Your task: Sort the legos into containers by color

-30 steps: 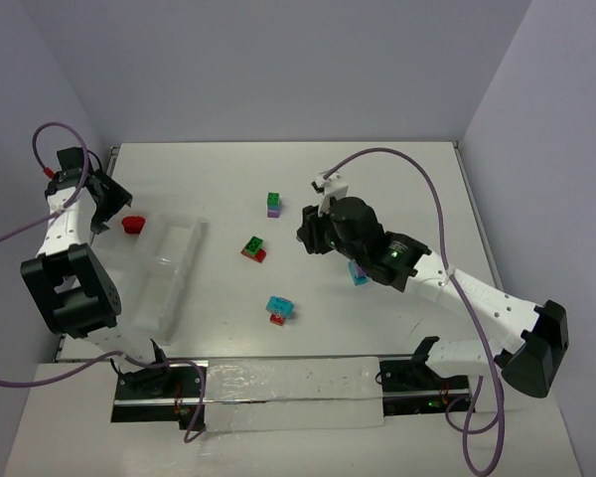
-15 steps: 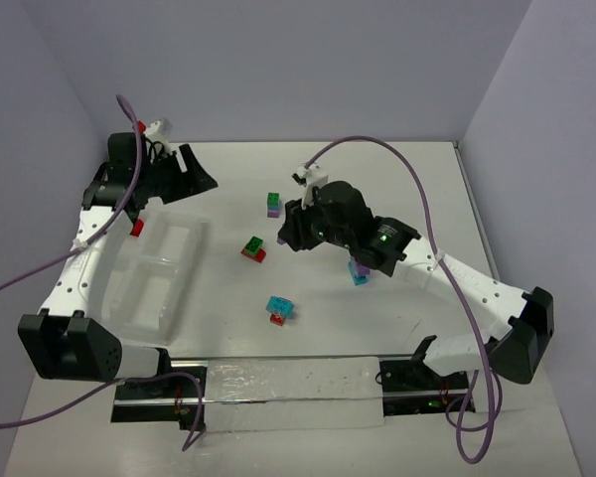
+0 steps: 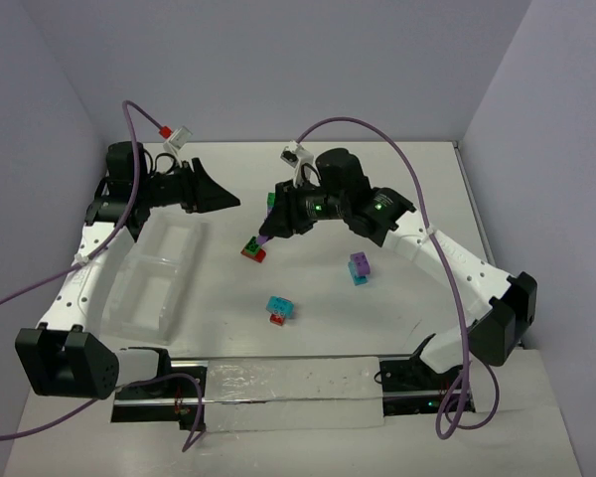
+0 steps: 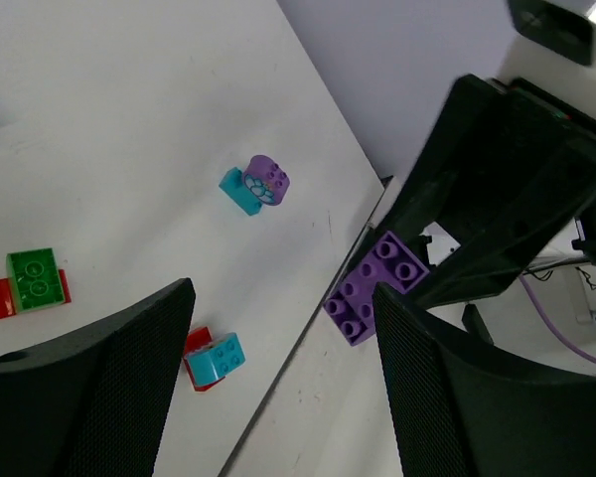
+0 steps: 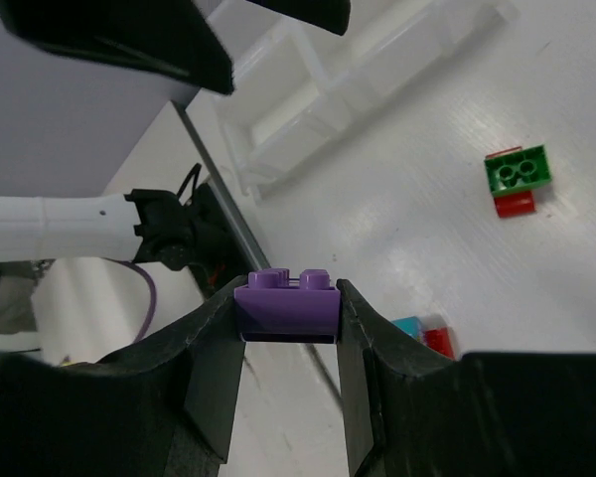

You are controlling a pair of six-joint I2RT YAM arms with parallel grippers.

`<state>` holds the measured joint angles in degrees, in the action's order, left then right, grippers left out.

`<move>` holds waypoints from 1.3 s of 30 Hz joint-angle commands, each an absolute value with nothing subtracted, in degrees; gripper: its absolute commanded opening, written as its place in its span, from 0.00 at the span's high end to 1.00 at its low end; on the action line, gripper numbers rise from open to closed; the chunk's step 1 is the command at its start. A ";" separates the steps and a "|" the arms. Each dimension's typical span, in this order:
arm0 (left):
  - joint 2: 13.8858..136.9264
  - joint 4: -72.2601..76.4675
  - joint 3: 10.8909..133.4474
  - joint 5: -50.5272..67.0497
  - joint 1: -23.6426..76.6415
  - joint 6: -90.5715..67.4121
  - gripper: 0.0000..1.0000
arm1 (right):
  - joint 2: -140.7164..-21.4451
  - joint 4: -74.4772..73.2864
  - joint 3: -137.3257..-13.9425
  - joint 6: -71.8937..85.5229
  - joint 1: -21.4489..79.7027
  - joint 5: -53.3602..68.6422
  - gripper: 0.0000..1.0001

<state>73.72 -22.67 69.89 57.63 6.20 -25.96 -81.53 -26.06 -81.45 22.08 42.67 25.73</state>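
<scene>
a matte white table seen from above, with two black-and-white robot arms reaching toward its middle.

the right gripper is clamped on a purple studded plastic brick. its two black fingers press against the brick's smooth side walls, and the brick is held up off the table. in the right wrist view, round studs show along the brick's top edge. in the left wrist view the same brick looks rectangular, with rows of round studs across its face.

the left gripper hangs near the held brick, by the far end of the tray. its two broad black fingers have a fine grid texture and are spread wide apart, with nothing between them.

the clear translucent plastic tray lies on the left side of the table. it is a long rectangle with glossy dividing walls. i cannot tell what is in its compartments.

four two-colour stacks of small glossy bricks lie loose on the table, apart from the tray:
- a square green brick on a red brick, nearest the held piece
- a cyan brick on a red brick, toward the near edge
- a rounded purple piece on a cyan brick, to the right
- a green brick on a purple brick, partly hidden behind the right gripper
</scene>
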 commanded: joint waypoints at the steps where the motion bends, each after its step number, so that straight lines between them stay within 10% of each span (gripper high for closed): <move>1: 68.53 -18.13 68.75 59.36 7.47 -24.63 0.20 | -84.84 -27.33 -86.62 30.19 40.64 29.33 1.00; 22: 63.81 -23.07 68.71 40.75 14.17 -16.51 0.07 | -92.64 -22.95 -90.99 52.28 36.48 31.37 1.00; 39: 68.46 -24.65 69.35 35.53 20.72 -14.55 0.17 | -93.51 -16.52 -89.69 56.92 36.05 36.77 1.00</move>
